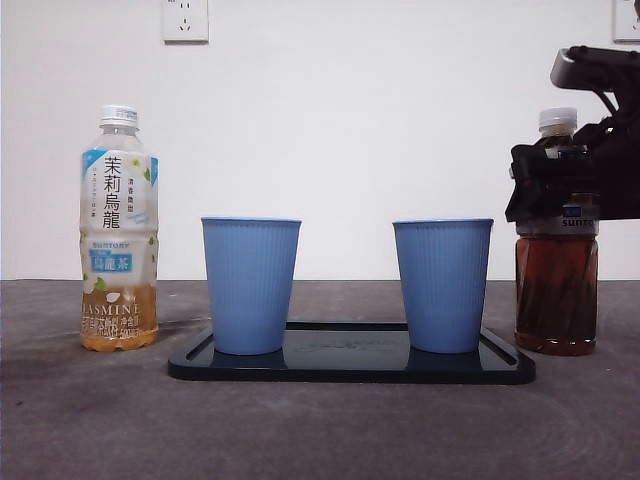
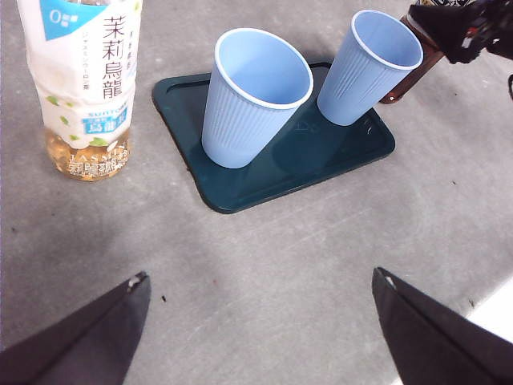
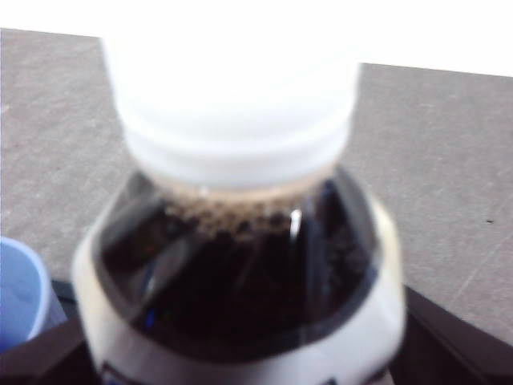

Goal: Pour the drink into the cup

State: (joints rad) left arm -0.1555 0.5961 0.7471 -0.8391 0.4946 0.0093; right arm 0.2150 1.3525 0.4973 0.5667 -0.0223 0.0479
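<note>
So the right gripper (image 1: 565,185) is the one doing the work here. It sits at the shoulder of the dark tea bottle (image 1: 556,290), which stands upright on the bench (image 1: 320,430), just beside the tray (image 1: 350,368) on the side nearest that arm. In the right wrist view the bottle fills the frame, white cap (image 3: 232,96) close to the lens and a black jaw showing on either side of the body low down, so the jaws have the bottle between them. Looks like they're closed on it, though the contact itself is blurred, so that's my read rather than a sure thing.

What matters for the pour: the bottle's long axis is straight up, and the nearer blue cup (image 1: 443,285) stands on the tray right next to it, close but apart. So the bottle needs to come up and tip toward that cup, mouth leading. One snag, the cap looks like it's on, so nothing will come out unless that gets dealt with.

The left gripper (image 2: 260,337) is just hanging back over bare bench, jaws spread wide with nothing between them. From there the other cup (image 2: 255,96) and the pale jasmine tea bottle (image 2: 84,88) lie ahead of it, well apart from the jaws. Both cups look empty, so I'd say the pour hasn't started.
</note>
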